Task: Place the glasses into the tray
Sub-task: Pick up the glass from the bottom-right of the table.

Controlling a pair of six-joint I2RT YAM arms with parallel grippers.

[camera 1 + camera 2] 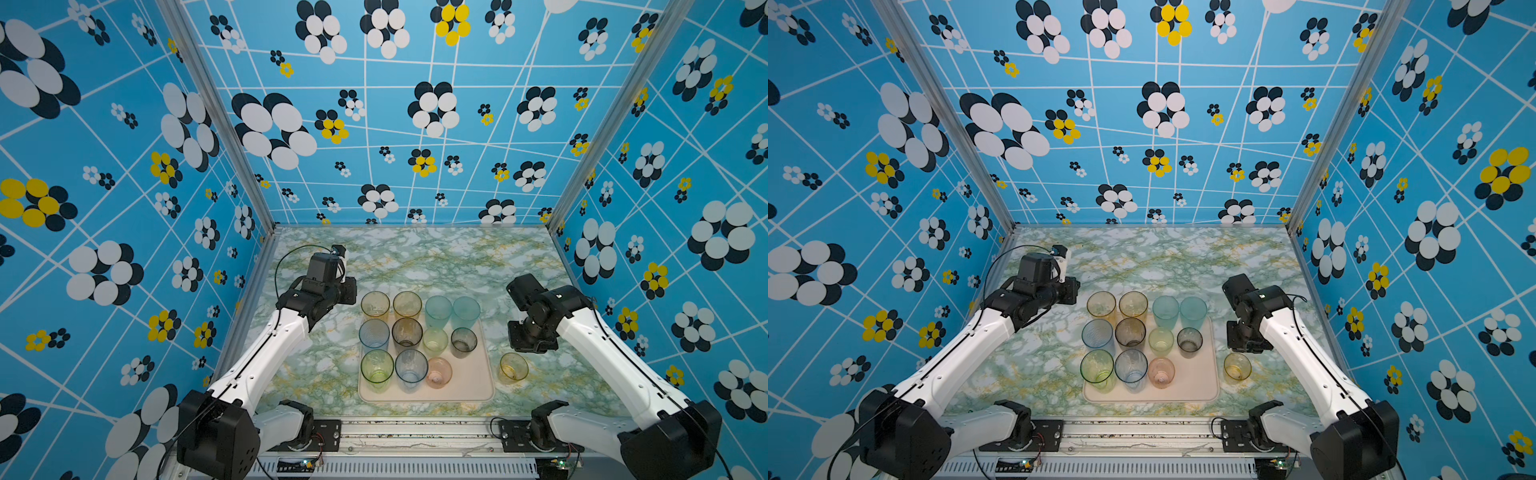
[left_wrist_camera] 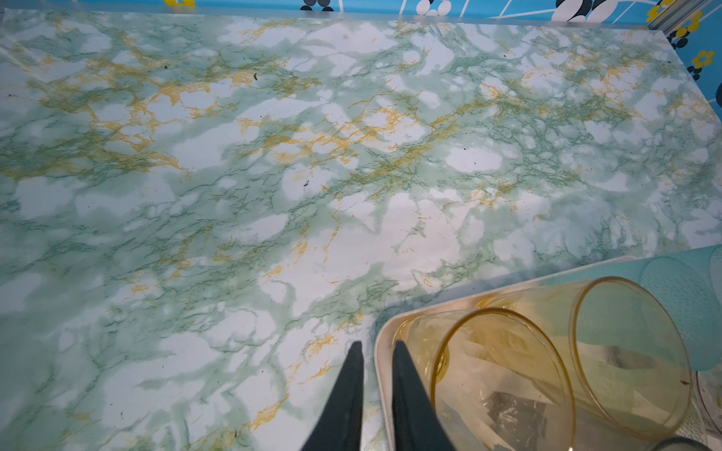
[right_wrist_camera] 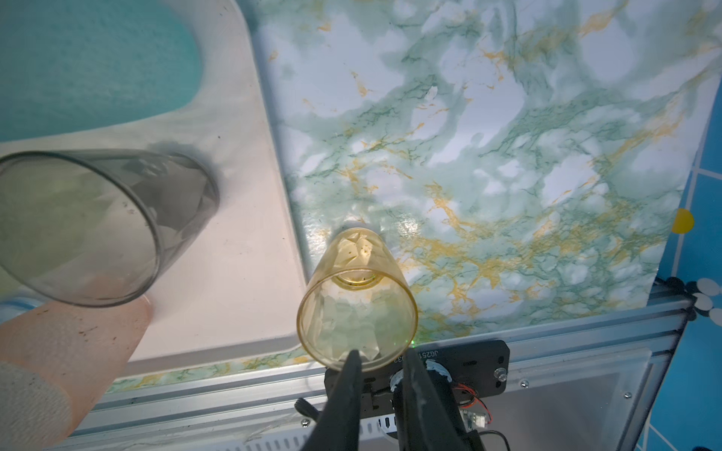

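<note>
- One amber glass (image 1: pixel 513 368) stands on the desk (image 1: pixel 519 257) just beside the tray (image 1: pixel 478 386); eleven sit inside.
- Right gripper (image 3: pixel 381 353), narrow and empty, hovers near it; jaws this close could knock it over.
- Left gripper (image 2: pixel 377 344): narrow, empty.

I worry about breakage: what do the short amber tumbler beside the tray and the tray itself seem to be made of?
The short amber tumbler looks like clear tinted plastic, though glass is possible: thin rim, faceted glossy wall, tabletop showing through. The tray seems moulded plastic, matte cream-pink: soft rounded rim, no sharp reflections.
</note>
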